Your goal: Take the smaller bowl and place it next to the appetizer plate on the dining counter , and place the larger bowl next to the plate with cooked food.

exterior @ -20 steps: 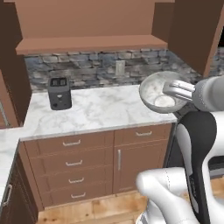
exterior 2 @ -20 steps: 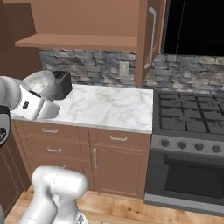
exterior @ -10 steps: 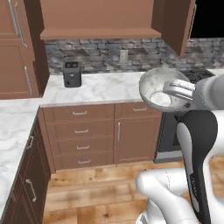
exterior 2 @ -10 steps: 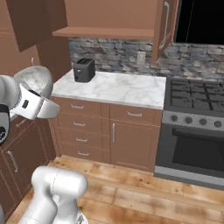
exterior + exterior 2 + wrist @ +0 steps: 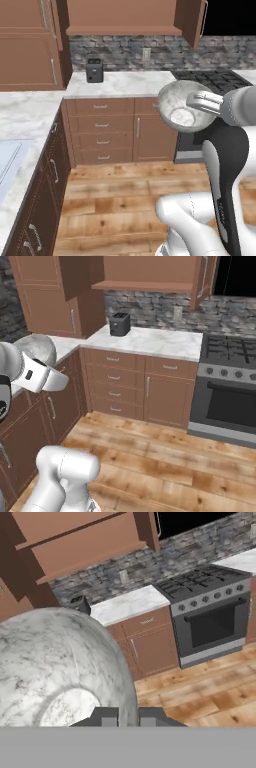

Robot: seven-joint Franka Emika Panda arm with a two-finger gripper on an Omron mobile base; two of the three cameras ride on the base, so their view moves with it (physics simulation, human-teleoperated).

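Note:
The larger bowl (image 5: pixel 181 106), deep, grey-white marbled with a pale flat bottom, hangs in the air tilted on its side. My gripper (image 5: pixel 194 103) is shut on its rim from the right. In the hand view the bowl (image 5: pixel 60 662) takes up the lower left, and the gripper (image 5: pixel 127 718) pinches its rim at the bottom edge. From the right base view the bowl's outer wall (image 5: pixel 38 348) shows above my white forearm at the left. The smaller bowl, the appetizer plate and the dining counter are out of view.
A marble counter with wooden drawers (image 5: pixel 120 82) runs along the back wall, with a black toaster (image 5: pixel 94 70) on it. A stove with an oven (image 5: pixel 227 386) stands to its right. A side counter with a sink (image 5: pixel 9 156) runs at the left. Wooden floor (image 5: pixel 165 456) lies between.
The whole picture has shifted: the base has backed away from the drawer counter and turned, so floor, stove and side counter now show. The bowl stays in the gripper.

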